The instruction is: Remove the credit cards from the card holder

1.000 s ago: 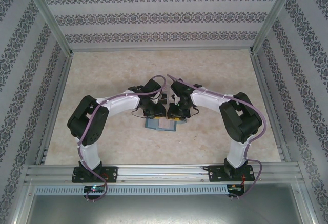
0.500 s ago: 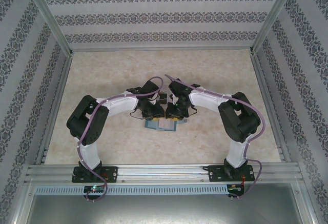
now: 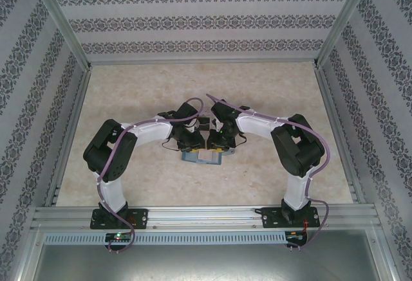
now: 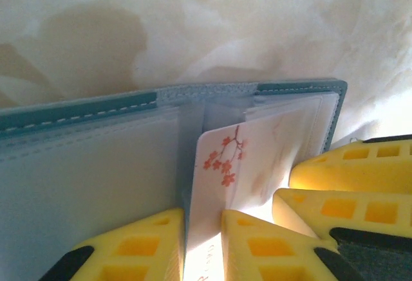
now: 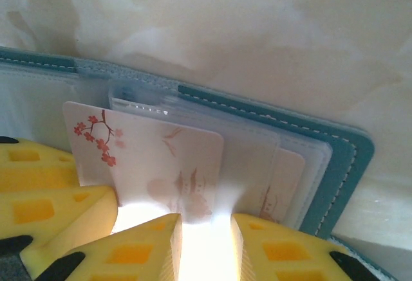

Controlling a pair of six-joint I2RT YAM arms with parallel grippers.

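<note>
Left fingers [image 4: 138,249] low, astride credit card [image 4: 225,159]

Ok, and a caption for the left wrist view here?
The left gripper straddles a white blossom-print card standing in the open teal card holder, with the right gripper close beside it.

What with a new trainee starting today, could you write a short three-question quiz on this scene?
1. Multiple choice: the card between the left fingers is printed with A) red blossoms, B) blue stripes, C) a black barcode.
2. True or false: the card holder lies folded shut.
3. Fill in: the right fingers, like the left, are ___ in colour.
Key: 1 A. 2 False, it lies open on the table. 3 yellow.
</note>
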